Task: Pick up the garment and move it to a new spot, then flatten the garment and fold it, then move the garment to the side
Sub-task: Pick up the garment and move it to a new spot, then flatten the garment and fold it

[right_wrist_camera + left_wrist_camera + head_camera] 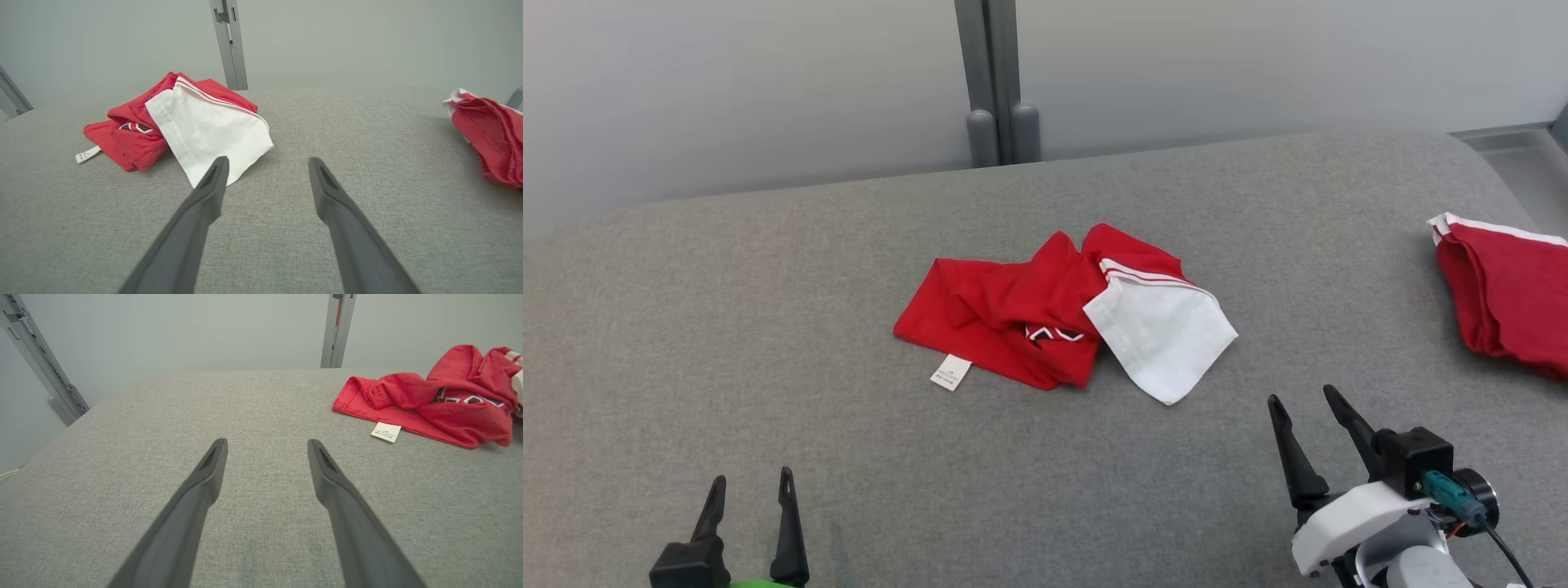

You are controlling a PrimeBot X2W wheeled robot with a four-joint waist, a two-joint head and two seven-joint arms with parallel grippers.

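Note:
A crumpled red garment [1029, 310] with a white sleeve and a small white label lies in the middle of the grey padded table [768, 343]. It also appears at the right of the left wrist view, garment [433, 404], and at the left of the right wrist view, garment [184, 118]. My left gripper [750, 488] stands open at the lower left, well short of the cloth, left gripper [266, 443]. My right gripper [1303, 400] is open at the lower right, its fingertips a little short of the white sleeve's corner, right gripper [267, 162]. Neither holds anything.
A second red garment [1511, 294] with a white edge lies bunched at the table's right edge, second garment [490, 134]. A grey upright post [996, 82] stands behind the table's far edge against a pale wall. A grey tray-like ledge [1519, 155] sits at the far right.

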